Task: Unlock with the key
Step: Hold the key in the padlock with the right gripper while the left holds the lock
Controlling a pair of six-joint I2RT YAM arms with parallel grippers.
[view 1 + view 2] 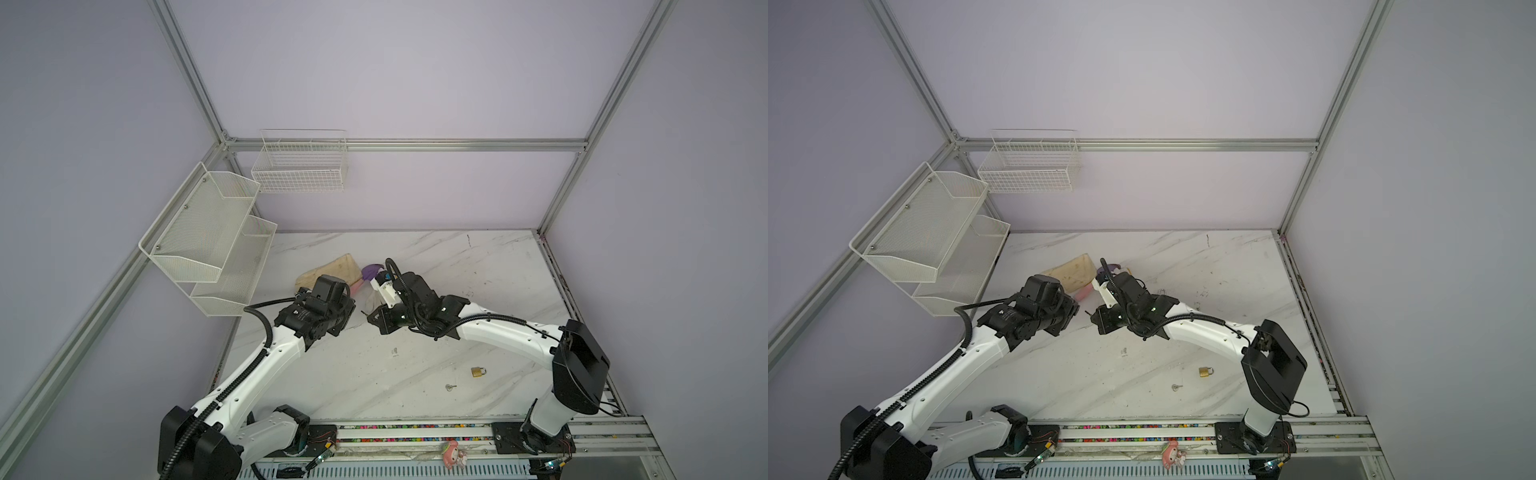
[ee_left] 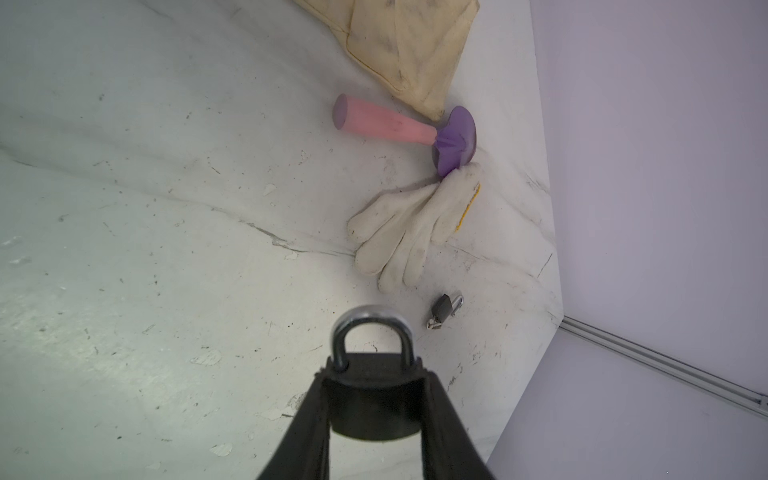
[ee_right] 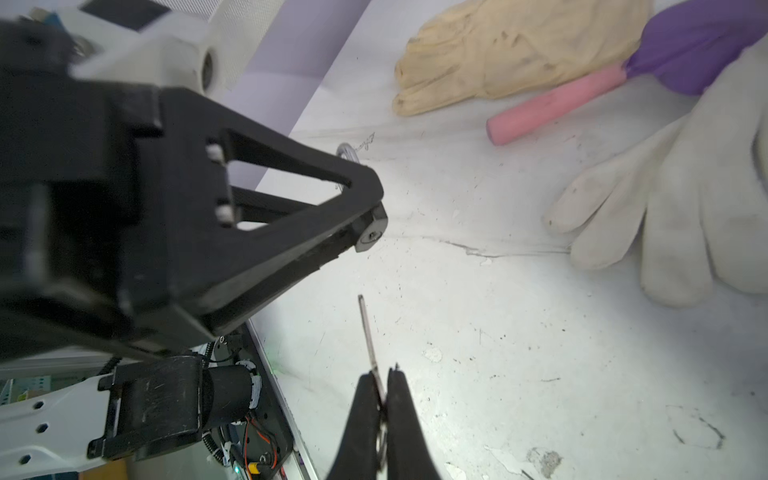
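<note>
The left arm (image 1: pixel 257 374) and right arm (image 1: pixel 494 330) reach forward from the near rail, elbows bent, wrists turned inward so the fingertips almost meet. The left gripper (image 2: pixel 376 374) has its fingers clamped on a black padlock (image 2: pixel 374 409). The right gripper (image 3: pixel 381 374) has its fingers pinched tight on a key (image 3: pixel 368 332).

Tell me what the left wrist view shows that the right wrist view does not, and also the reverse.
Only the left wrist view: a small black padlock lying on the white marble table near the glove.

Only the right wrist view: the thin metal key pinched in the right gripper, not yet in the keyhole.

Both: the large black padlock with a silver shackle clamped in the left gripper, the white knitted glove, the beige cloth glove and the pink stick with a purple head.
</note>
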